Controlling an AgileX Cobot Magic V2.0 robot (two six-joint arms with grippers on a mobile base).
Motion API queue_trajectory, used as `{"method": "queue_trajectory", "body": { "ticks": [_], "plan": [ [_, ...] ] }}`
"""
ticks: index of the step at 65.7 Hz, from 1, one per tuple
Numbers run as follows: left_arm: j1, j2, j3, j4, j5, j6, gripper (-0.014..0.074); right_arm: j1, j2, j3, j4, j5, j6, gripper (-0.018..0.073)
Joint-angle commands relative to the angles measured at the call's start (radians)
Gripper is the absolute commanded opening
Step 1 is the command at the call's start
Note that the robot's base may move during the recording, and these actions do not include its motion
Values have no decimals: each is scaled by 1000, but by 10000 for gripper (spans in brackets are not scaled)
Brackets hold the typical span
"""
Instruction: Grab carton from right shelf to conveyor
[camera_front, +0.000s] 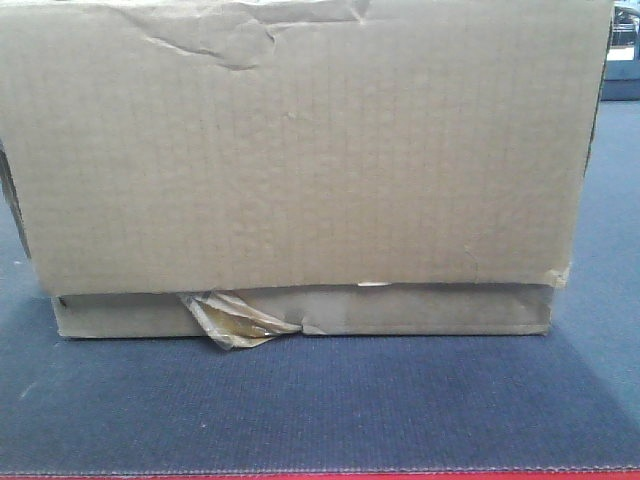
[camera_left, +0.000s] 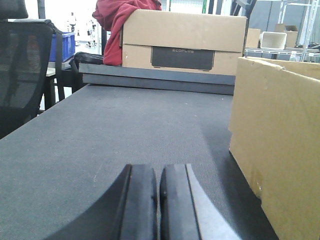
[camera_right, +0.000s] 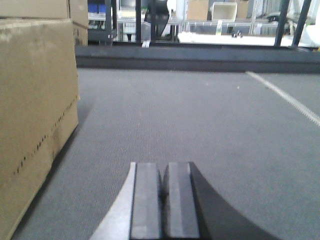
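The brown carton rests on the dark grey-blue conveyor, filling most of the front view, with a wad of yellowish tape at its lower edge. In the left wrist view the carton stands to the right of my left gripper, which is shut and empty, low over the belt. In the right wrist view the carton stands to the left of my right gripper, also shut with nothing in it, over the belt. Neither gripper touches the carton. The right shelf is out of view.
Beyond the belt's far end in the left wrist view stand a second cardboard box with a dark label, a red cloth and a black mesh chair. A thin red edge runs along the belt's near side. Racks and bins stand far back.
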Motion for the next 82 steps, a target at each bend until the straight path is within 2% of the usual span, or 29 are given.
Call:
{"method": "queue_trajectory", "body": {
  "ticks": [1,82],
  "plan": [
    [3,-5,-1,-4,-17,2,15,-7,-5,1,5,-42,-10,-70],
    [3,-5,-1,-4,-17,2,15,-7,-5,1,5,-44,-10,-70]
  ]
}}
